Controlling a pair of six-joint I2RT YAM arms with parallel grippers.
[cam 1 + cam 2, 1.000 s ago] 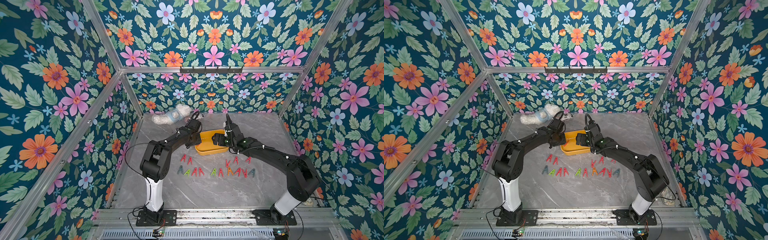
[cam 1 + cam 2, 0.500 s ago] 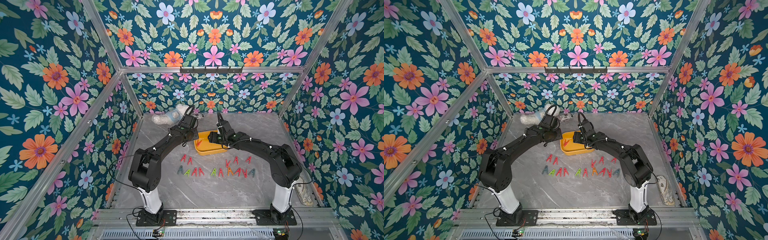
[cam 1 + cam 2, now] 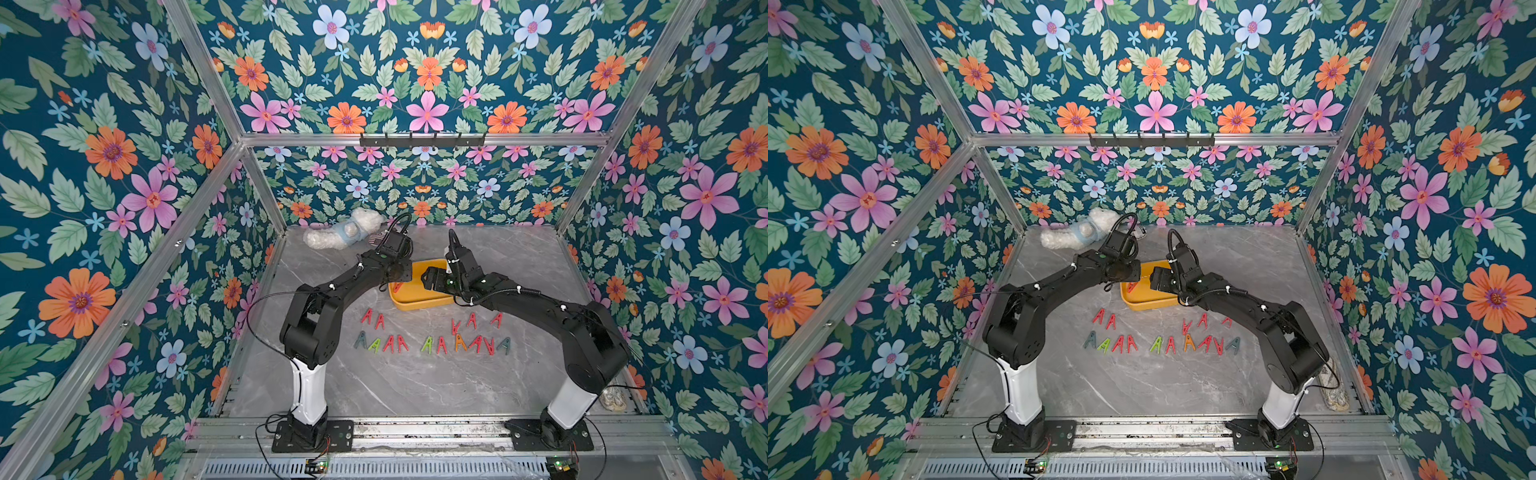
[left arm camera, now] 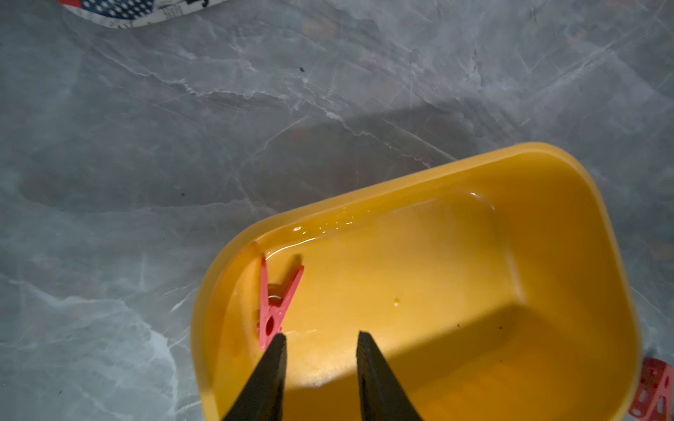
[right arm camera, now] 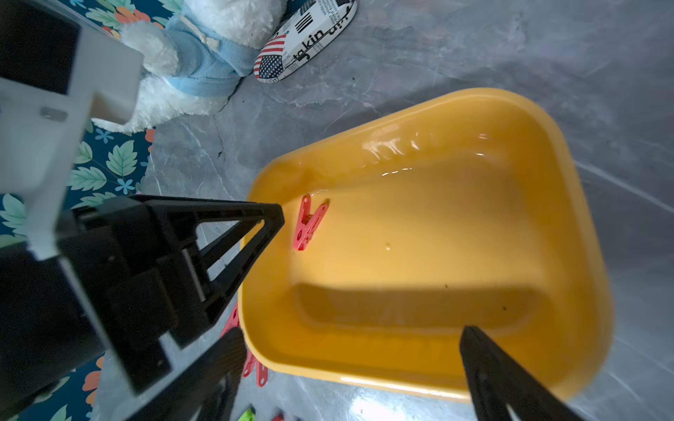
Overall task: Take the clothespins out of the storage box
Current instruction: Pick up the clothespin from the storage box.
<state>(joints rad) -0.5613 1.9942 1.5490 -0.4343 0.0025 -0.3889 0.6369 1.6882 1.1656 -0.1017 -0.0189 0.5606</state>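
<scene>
Left claw (image 4: pixel 321 337) has neared the red clothespin (image 4: pixel 273 314), jaws apart

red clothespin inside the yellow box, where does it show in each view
Top view: red clothespin lies in the yellow storage box, at its end nearest the left arm.
Top view: same end of the box.
Left wrist: in a box corner, just ahead of the left gripper.
Right wrist: by the box wall beside the left gripper.
Shared landmark: the yellow storage box.

Left arm (image 3: pixel 345 286), right arm (image 3: pixel 540 303): jaws apart.
</scene>
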